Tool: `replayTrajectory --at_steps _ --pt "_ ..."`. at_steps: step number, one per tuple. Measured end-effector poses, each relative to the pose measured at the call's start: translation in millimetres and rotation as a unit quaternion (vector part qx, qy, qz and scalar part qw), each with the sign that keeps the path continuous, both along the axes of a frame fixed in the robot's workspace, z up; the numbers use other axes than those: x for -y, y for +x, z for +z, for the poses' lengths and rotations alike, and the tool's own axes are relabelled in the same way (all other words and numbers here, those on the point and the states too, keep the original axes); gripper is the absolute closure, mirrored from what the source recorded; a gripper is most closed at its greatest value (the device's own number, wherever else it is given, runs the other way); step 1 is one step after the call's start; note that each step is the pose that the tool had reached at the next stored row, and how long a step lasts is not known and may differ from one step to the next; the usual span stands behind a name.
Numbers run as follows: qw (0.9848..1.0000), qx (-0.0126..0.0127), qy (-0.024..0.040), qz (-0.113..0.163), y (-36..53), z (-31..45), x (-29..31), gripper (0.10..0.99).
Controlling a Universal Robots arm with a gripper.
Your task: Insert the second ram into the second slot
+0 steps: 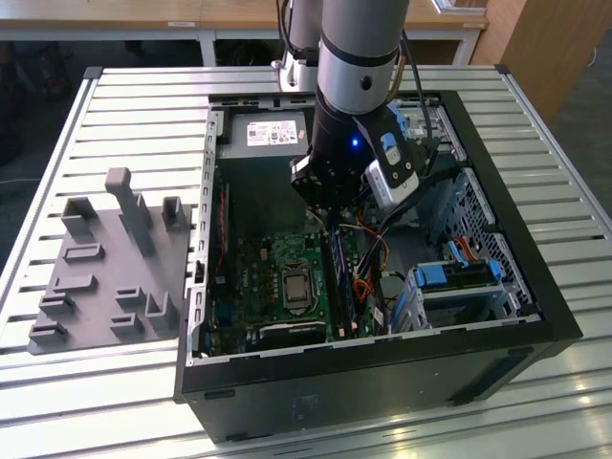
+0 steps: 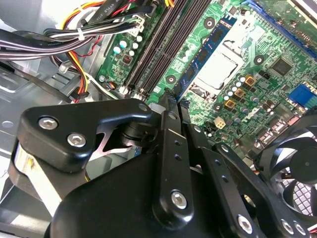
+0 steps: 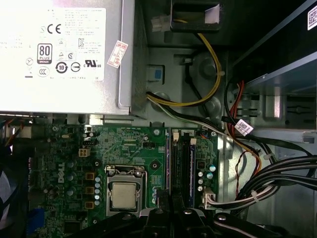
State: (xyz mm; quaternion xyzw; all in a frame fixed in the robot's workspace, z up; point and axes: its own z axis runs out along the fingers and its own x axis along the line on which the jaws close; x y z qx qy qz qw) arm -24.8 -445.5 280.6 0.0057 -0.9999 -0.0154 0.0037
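The second ram [image 2: 208, 49] is a narrow blue-green stick with black chips. It is held on edge above the board, not yet in a memory slot. My gripper [image 2: 175, 101] has its black fingers drawn close together on either side of the stick's near end, shut on it. In the first wrist view my gripper [image 3: 171, 201] sits over the memory slots, and another bluish stick [image 3: 191, 168] stands farther from the socket. In the exterior view my gripper [image 1: 330, 212] reaches down into the open computer case [image 1: 535, 316] above the motherboard.
A power supply [image 3: 59, 49] fills the case end beyond the slots. Bundled cables [image 3: 277, 168] run beside the slots, away from the socket. A fan [image 2: 297, 163] sits near the board. Blue drive brackets [image 1: 459, 277] are at the exterior view's right, a grey fixture plate [image 1: 105, 277] at its left.
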Motion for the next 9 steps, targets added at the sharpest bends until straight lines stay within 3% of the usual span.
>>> replayTrajectory --at_steps 9 --pt "1.0 0.0001 -0.0007 0.0 0.0 -3.0 0.4 0.949"
